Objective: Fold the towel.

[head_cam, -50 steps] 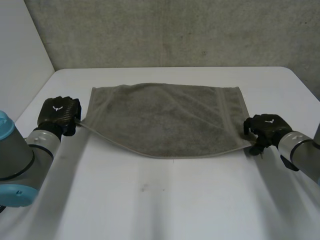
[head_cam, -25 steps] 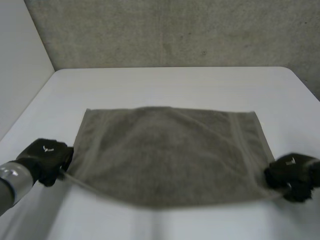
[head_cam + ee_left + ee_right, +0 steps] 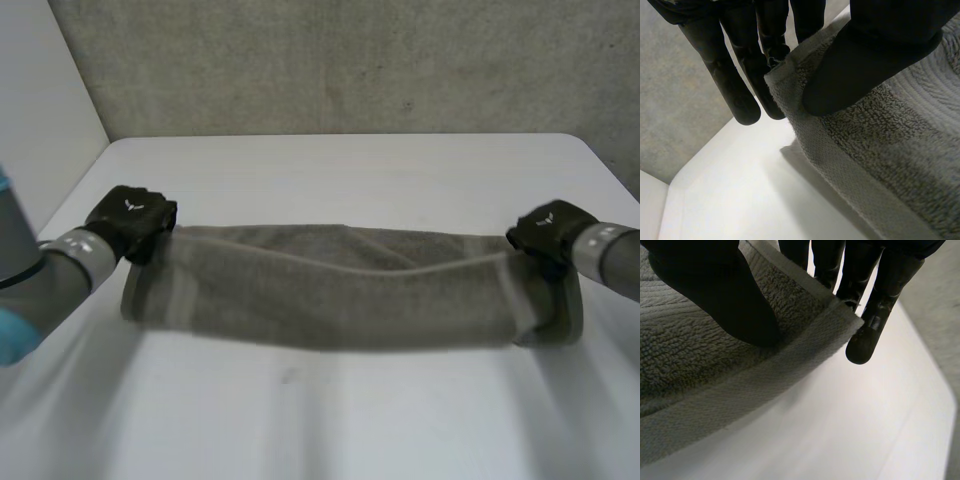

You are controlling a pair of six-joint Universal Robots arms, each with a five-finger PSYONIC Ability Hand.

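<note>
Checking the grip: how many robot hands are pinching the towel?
2. The left robot hand pinches the towel at its left corner; the right robot hand pinches its right corner.

I am looking down over a white surface (image 3: 330,420) that is stretching away from me to rounded far corners. A small faint mark (image 3: 290,377) is showing on its near part. A rough grey wall (image 3: 350,60) is running along its far edge, and a plain white wall (image 3: 40,110) is standing at my left.
</note>
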